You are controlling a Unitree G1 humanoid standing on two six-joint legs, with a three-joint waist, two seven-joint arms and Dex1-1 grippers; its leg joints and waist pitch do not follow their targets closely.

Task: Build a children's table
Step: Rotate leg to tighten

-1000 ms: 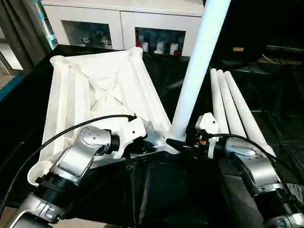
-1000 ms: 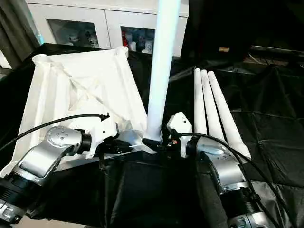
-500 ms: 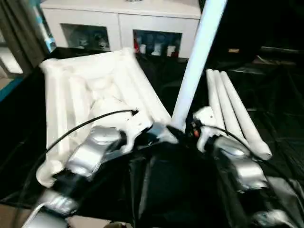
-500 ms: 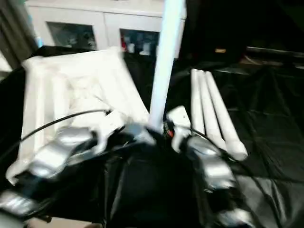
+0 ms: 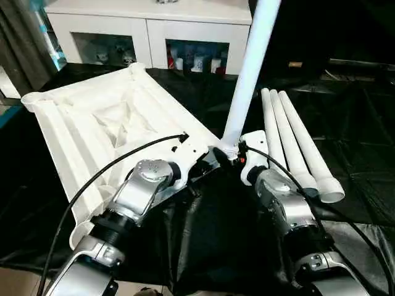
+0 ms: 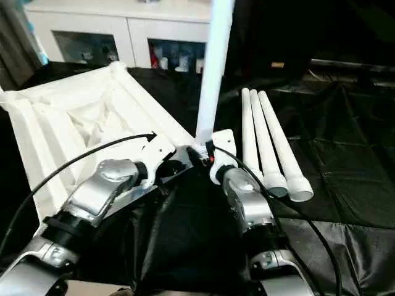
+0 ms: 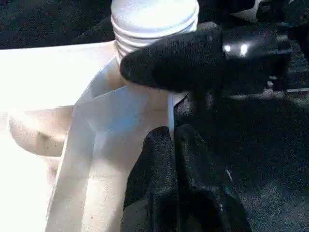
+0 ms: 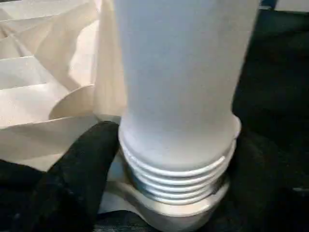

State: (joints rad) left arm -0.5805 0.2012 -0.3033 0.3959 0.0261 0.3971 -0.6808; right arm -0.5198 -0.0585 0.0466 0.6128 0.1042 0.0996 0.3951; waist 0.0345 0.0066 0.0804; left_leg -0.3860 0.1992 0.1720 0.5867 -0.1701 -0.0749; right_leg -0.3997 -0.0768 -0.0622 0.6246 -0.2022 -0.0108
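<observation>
The children's table top [image 5: 105, 123] lies upside down on the left, ribbed underside up. My left gripper [image 7: 173, 137] is shut on the thin rim at its near right corner. One white leg [image 5: 250, 68] stands nearly upright over that corner socket. My right gripper [image 5: 229, 151] is shut on the leg just above its threaded end [image 8: 176, 164], with a black finger [image 8: 77, 164] on either side. The threads sit at the socket's ring; how deep they go I cannot tell. Three more legs [image 5: 290, 139] lie side by side to the right.
Everything rests on a big table draped in black cloth [image 5: 358, 154]. A white glass-door cabinet [image 5: 148, 31] stands behind it. A black cable [image 5: 92, 182] loops over my left forearm. Crumpled cloth bulges between my forearms near the front edge.
The head view has shifted. Both grippers, the held corner and the leg's base sit farther from me. The top's far end has swung left, away from the three loose legs.
</observation>
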